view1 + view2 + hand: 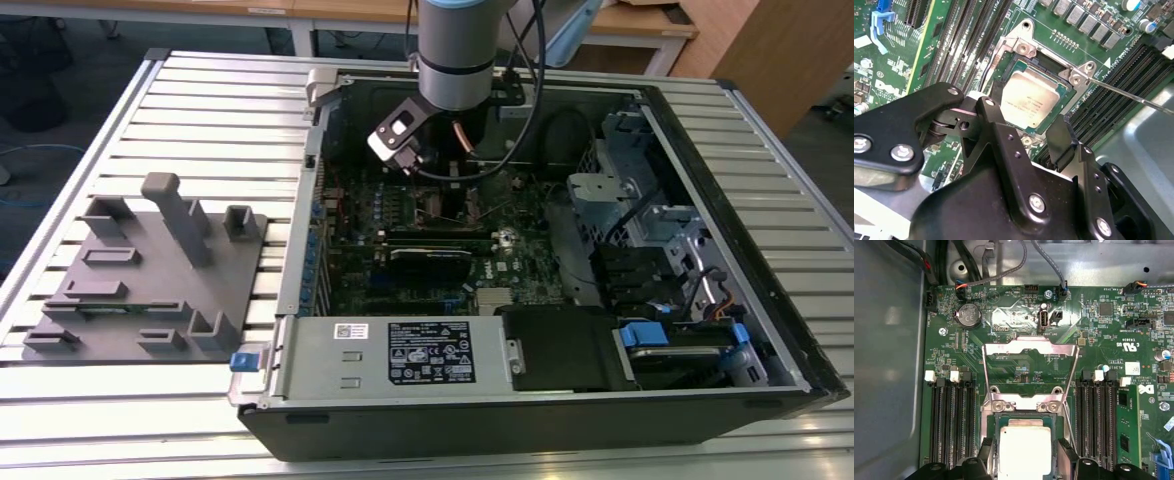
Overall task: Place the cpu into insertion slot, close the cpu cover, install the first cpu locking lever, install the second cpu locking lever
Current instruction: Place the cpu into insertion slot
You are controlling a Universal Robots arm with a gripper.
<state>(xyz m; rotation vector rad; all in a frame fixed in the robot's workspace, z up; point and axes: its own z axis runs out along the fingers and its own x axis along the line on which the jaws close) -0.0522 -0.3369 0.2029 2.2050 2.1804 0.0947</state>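
The cpu, a pale silvery square chip, lies flat in the insertion slot on the green motherboard; it also shows in the first wrist view. My gripper hangs just over it, open, with one black finger on either side of the chip and a small gap at each side. The cpu cover, a silvery frame with a square window, stands swung back from the socket on its hinge. One thin wire locking lever sticks out sideways, unlatched. In the exterior view the gripper is deep inside the open case.
Long black memory slots flank the socket on both sides. The grey power supply box lies along the case's near edge, with drive cages at the exterior view's right. A grey fixture plate rests on the slatted table outside the case.
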